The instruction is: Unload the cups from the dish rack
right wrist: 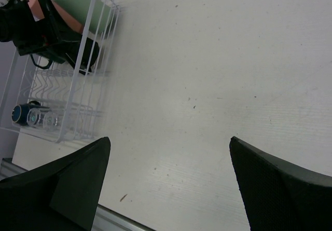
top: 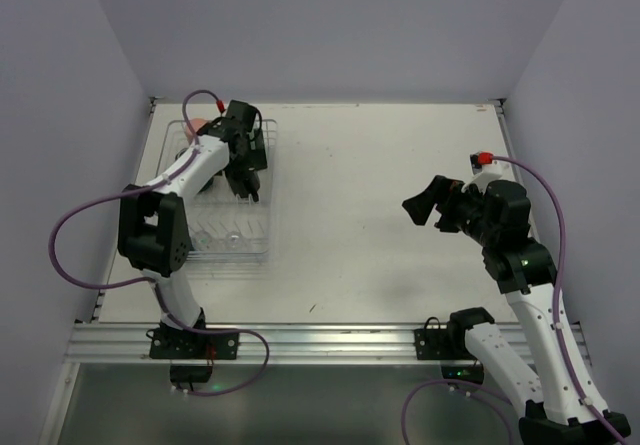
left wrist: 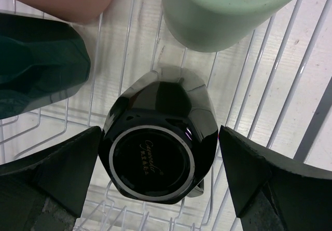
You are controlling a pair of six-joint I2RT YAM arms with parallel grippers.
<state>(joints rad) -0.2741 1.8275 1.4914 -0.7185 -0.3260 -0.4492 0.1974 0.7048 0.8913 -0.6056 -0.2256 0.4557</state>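
My left gripper (top: pixel 246 175) is down in the dish rack (left wrist: pixel 290 70), jaws released wide either side of the black mug (left wrist: pixel 155 137). Right gripper (right wrist: pixel 170 148) hangs open-jawed over the table (right wrist: pixel 218 59).

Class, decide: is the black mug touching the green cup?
Apart. The left wrist view shows bare rack wires between the black mug and the green cup.

From above, the left arm (top: pixel 195 170) is covering the far end of the dish rack (top: pixel 270 227), so only a sliver of the salmon-pink cup (top: pixel 199 125) is peeking out at its far left corner. In the left wrist view, the mint-green cup (left wrist: pixel 223 13) is running off the top edge and the dark teal cup (left wrist: pixel 36 65) off the left edge. At the rack's near end, in the right wrist view, a small dark round thing (right wrist: pixel 22 113) is showing too tiny to identify.
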